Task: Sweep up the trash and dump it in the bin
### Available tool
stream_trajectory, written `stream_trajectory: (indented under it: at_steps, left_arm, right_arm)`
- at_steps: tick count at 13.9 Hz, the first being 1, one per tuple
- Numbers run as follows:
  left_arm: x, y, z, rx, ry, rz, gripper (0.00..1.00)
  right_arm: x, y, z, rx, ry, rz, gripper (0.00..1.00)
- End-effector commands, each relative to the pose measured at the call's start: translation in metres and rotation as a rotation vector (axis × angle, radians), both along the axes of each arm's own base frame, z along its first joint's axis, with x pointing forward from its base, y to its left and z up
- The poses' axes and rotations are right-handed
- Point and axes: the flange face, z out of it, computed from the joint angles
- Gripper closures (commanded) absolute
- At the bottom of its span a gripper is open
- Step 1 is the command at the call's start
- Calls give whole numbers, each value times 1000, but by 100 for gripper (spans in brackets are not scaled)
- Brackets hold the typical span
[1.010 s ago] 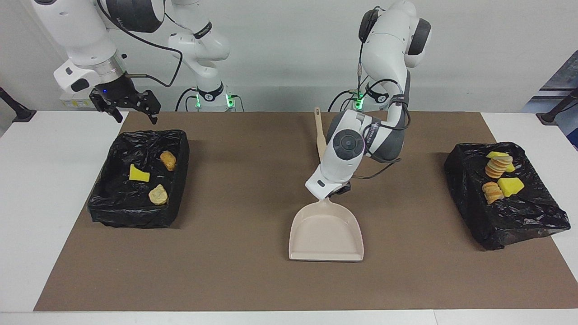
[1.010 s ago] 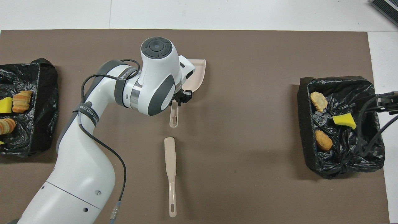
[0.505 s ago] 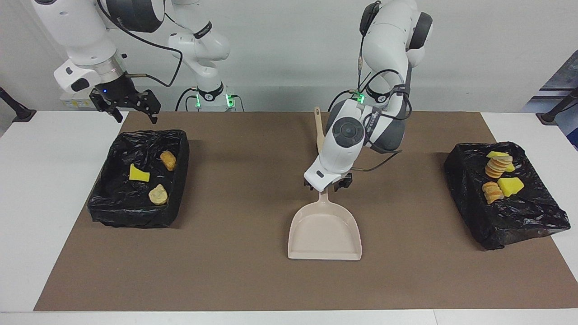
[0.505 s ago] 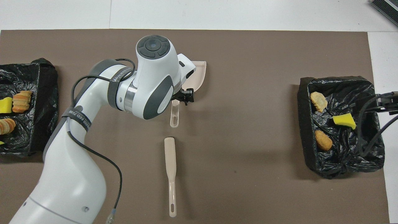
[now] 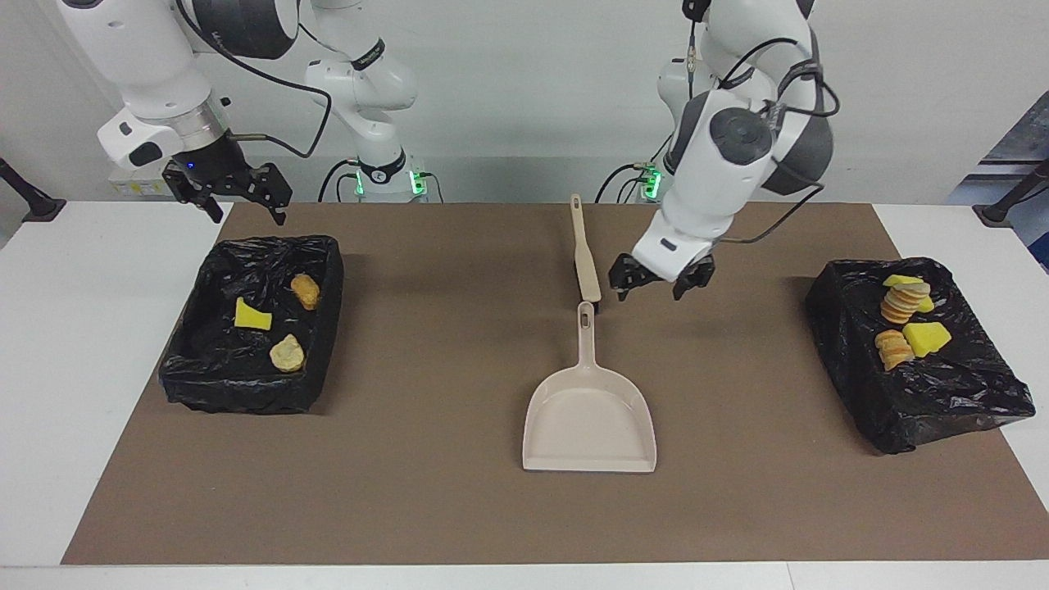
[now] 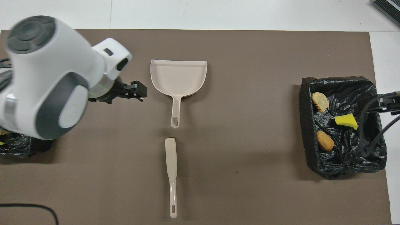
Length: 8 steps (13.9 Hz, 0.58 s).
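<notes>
The trash lies in two black-bagged bins. The bin (image 5: pixel 246 397) at the right arm's end holds a yellow sponge chunk (image 5: pixel 252 317) (image 6: pixel 345 120) and two tan pieces (image 5: pixel 287 352) (image 5: pixel 305 289). The bin (image 5: pixel 942 401) at the left arm's end holds several yellow and striped pieces (image 5: pixel 897 307). The beige dustpan (image 5: pixel 588 418) (image 6: pixel 178 76) lies flat mid-mat. The brush (image 5: pixel 583 254) (image 6: pixel 171 165) lies nearer the robots, in line with the dustpan's handle. My left gripper (image 5: pixel 651 293) (image 6: pixel 142 92) is open and empty, up over bare mat beside the dustpan's handle. My right gripper (image 5: pixel 246 217) is open and empty, waiting above its bin's rim.
A brown mat (image 5: pixel 426 492) covers the white table. In the overhead view the left arm hides most of the bin at its end of the table. The right arm's cable hangs over its bin (image 6: pixel 306 125).
My left gripper has let go of the dustpan's handle, risen and swung toward the left arm's end of the table. The dustpan now lies flat on the mat. The right arm has not moved.
</notes>
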Motion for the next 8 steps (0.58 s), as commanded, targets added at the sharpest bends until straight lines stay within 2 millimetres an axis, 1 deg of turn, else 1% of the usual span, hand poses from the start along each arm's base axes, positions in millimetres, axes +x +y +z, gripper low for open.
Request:
stream_trajectory:
  at_steps: [1,2,4,5,6,7,8]
  left_arm:
    - [-33,81,32,-20,-1,-51,0]
    - [-37,106,48,-27,-28,-52,0]
    - [-40,154,66,-29,-82,-129,0]
    - [-43,173,73,-28,-97,-153,0]
    - [-43,190,80,-26,-111,-149,0]
    - [-40,199,92,-21,-134,-138,0]
    - [-38,201,101,-7,-146,-139,0]
  right_arm:
    - [-1,1,2,2,-7,-12,0]
    - [-1,1,3,2,-8,-12,0]
    - [-1,1,2,4,-7,-12,0]
    - [-1,1,2,4,-7,-12,0]
    - [-1,1,3,4,-8,-12,0]
    - [-1,1,2,4,-7,-12,0]
    - [-1,1,3,4,-8,-12,0]
